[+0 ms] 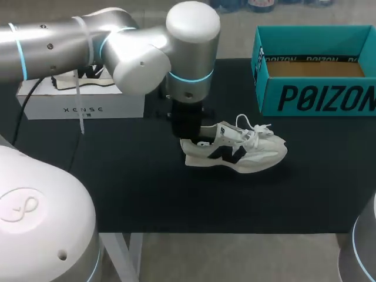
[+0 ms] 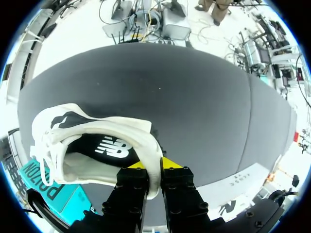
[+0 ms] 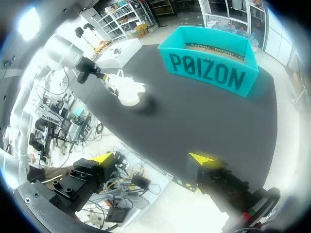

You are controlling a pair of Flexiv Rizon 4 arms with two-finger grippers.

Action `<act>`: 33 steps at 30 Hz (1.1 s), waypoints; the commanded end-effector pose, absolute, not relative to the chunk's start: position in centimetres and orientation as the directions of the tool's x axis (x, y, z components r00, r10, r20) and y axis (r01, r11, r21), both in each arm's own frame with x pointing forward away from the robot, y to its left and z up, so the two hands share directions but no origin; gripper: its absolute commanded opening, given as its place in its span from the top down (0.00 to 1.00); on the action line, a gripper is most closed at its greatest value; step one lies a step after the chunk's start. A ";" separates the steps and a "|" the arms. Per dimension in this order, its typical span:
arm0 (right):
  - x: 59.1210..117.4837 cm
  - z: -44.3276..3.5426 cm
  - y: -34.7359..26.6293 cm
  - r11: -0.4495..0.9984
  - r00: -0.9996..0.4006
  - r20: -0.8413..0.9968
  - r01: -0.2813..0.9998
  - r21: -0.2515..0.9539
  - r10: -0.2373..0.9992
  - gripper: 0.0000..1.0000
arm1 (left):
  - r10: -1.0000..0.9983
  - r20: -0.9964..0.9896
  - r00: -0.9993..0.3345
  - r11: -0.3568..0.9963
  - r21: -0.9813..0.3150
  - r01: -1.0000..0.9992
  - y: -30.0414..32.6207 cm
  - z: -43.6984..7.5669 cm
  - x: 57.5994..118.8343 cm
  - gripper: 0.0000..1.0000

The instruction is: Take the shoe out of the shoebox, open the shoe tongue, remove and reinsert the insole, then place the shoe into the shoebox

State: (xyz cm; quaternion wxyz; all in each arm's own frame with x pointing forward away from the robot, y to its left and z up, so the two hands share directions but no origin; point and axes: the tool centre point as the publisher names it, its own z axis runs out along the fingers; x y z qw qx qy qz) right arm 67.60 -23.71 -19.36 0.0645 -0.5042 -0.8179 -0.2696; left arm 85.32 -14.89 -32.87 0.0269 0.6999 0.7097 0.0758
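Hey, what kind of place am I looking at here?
Probably a robotics lab bench, not a shop: the left gripper pinches a white shoe by the heel over a black table, with an open teal shoebox behind it.

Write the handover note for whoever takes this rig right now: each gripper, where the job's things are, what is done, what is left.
Left gripper: shut on the shoe at its heel collar.
Right gripper: open, holding nothing, at the table's near edge, well apart from the shoe.
The shoe is held just above mid-table. The open shoebox is at the far right.
Done: the shoe is out of the shoebox.
The dark insole looks seated inside the shoe. I cannot tell how far the tongue is open.
Left: open the tongue, pull and refit the insole, put the shoe back in the shoebox.
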 end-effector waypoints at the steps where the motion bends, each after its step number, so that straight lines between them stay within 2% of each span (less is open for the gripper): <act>1: 67.5 -19.4 -23.7 0.346 -0.482 0.375 0.860 0.376 0.792 0.00 | 0.996 0.087 -0.023 0.010 0.140 0.990 -16.3 -34.1 85.6 1.00; 20: 67.5 -19.4 -23.7 0.346 -0.482 0.375 0.860 0.376 0.792 0.00 | 0.987 0.159 -0.028 0.003 0.155 0.988 -15.9 -36.2 84.1 0.98; 21: 67.5 -19.4 -23.7 0.346 -0.482 0.375 0.860 0.376 0.792 0.00 | 0.987 0.159 -0.025 0.000 0.152 0.988 -15.9 -36.3 84.0 0.60; 22: 67.5 -19.4 -23.7 0.346 -0.482 0.375 0.860 0.376 0.792 0.00 | 0.985 0.170 -0.037 0.008 0.167 0.986 -15.9 -36.2 83.9 0.00; 33: 67.5 -19.4 -23.7 0.346 -0.482 0.375 0.860 0.376 0.792 0.00 | 0.985 0.143 -0.100 0.065 0.228 0.971 -14.3 -32.5 82.2 0.00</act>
